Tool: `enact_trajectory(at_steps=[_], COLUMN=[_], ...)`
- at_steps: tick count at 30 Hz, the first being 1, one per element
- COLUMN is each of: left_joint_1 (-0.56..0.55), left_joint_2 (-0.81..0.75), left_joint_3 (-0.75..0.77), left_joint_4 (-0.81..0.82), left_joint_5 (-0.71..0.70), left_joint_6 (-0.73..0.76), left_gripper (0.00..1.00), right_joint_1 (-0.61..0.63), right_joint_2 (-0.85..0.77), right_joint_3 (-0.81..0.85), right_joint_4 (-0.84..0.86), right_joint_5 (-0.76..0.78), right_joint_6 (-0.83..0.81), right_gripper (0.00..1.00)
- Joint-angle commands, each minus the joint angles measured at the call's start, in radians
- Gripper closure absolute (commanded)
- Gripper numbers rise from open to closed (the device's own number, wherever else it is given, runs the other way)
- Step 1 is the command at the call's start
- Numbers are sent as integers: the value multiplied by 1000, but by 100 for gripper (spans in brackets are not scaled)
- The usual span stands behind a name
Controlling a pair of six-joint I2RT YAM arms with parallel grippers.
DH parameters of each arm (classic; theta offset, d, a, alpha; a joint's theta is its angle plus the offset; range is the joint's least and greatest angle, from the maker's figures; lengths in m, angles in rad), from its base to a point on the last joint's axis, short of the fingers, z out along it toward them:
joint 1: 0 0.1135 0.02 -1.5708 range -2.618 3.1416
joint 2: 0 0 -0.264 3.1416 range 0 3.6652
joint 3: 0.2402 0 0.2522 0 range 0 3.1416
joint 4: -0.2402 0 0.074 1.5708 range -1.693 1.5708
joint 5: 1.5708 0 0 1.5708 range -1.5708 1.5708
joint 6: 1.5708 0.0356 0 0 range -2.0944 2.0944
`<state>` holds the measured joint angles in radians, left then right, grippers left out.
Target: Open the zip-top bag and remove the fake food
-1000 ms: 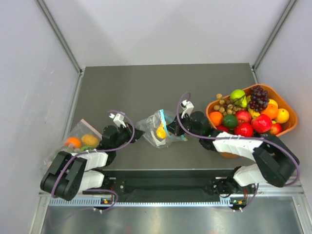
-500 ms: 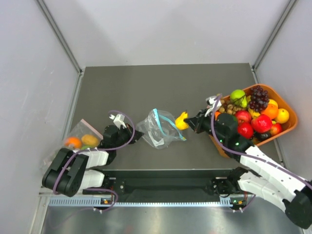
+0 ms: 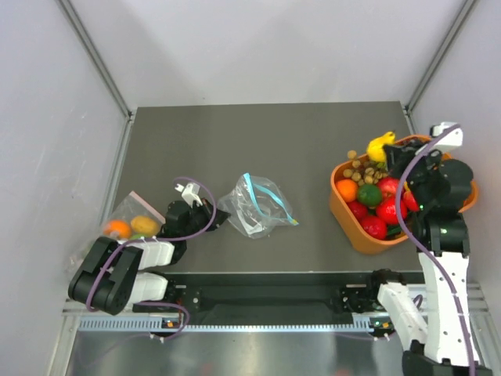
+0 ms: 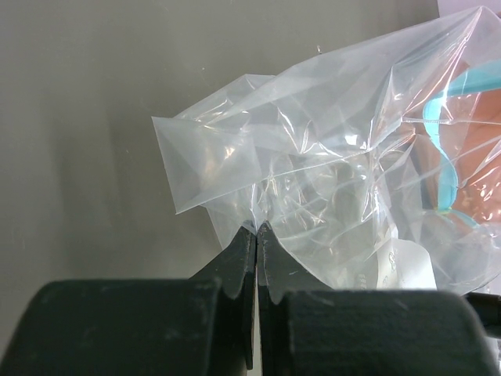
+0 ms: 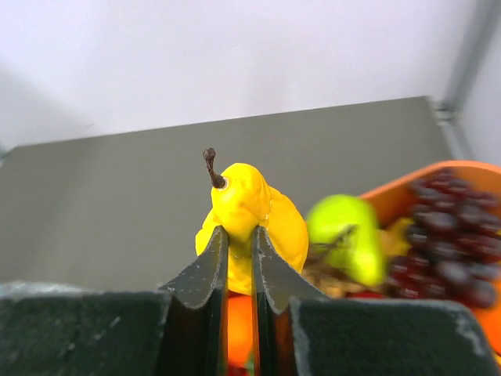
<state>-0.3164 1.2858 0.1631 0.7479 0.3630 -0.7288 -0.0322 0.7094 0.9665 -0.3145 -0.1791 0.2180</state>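
The left arm lies low and folded at the near left of the counter [image 3: 235, 141], its forearm reaching toward the middle. The left end effector [image 3: 210, 219] is pinched together on a near corner fold of the bag [image 3: 254, 207]. In the wrist view its fingers [image 4: 243, 258] meet with only the clear film between them. The bag rests crumpled on the counter between the two arms, and its teal strip [image 4: 445, 168] curves in a loop at the mouth.

The right arm stands tall, elbow raised, with its forearm stretched over the orange bowl [image 3: 344, 215] at the right side. The right end effector [image 3: 389, 150] is clamped on a yellow fruit [image 3: 380, 146], which is held in the air above the bowl's far left rim, stem upward (the stem shows best from the wrist). There the fingers [image 5: 210, 266] squeeze the yellow fruit [image 5: 258, 211] at its narrow upper part. Behind it lie a blurred green fruit [image 5: 344, 235] and dark grapes [image 5: 462, 231].

A second bag [image 3: 129, 223] holding orange pieces lies at the far left, beside the left arm.
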Motion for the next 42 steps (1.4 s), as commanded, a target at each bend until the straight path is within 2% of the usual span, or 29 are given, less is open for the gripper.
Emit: enact_trajectory(at_steps=[1, 3, 5, 8, 19, 26, 29, 32, 33, 35, 36, 39, 42], left_joint_1=[8, 10, 11, 14, 16, 16, 16, 16, 16, 16, 16, 16, 16], left_joint_2=[9, 10, 9, -2, 115, 118, 115, 112, 106, 95, 92, 76, 67], left_joint_3=[26, 26, 27, 23, 55, 59, 62, 62, 64, 65, 67, 82, 101], left_joint_4=[25, 22, 16, -2, 65, 56, 47, 42, 41, 31, 25, -5, -39], left_joint_5=[16, 20, 28, 14, 83, 93, 94, 93, 91, 85, 85, 77, 73], left_joint_6=[26, 29, 35, 54, 49, 60, 63, 60, 60, 63, 63, 75, 88], left_gripper=[100, 100, 100, 100, 100, 100, 100, 100, 100, 100, 100, 100, 100], right_joint_1=[-103, -167, -251, -290, -270, -259, -261, -261, -259, -261, -259, -259, -259], right_joint_2=[-2, 8, 47, 67, -18, -16, 1, 10, 9, 5, 4, -4, -13], right_joint_3=[69, 80, 109, 127, -3, -87, -100, -98, -95, -92, -88, -81, -72], right_joint_4=[-97, -94, -104, -126, -215, -196, -192, -192, -192, -193, -193, -193, -204], right_joint_5=[-40, -31, -89, -103, 21, 39, 50, 55, 58, 69, 69, 64, 64], right_joint_6=[-71, -68, -55, -42, -72, -69, -74, -71, -71, -69, -68, -62, -58], right_gripper=[100, 100, 100, 100, 100, 100, 96, 80, 69, 55, 44, 32, 27])
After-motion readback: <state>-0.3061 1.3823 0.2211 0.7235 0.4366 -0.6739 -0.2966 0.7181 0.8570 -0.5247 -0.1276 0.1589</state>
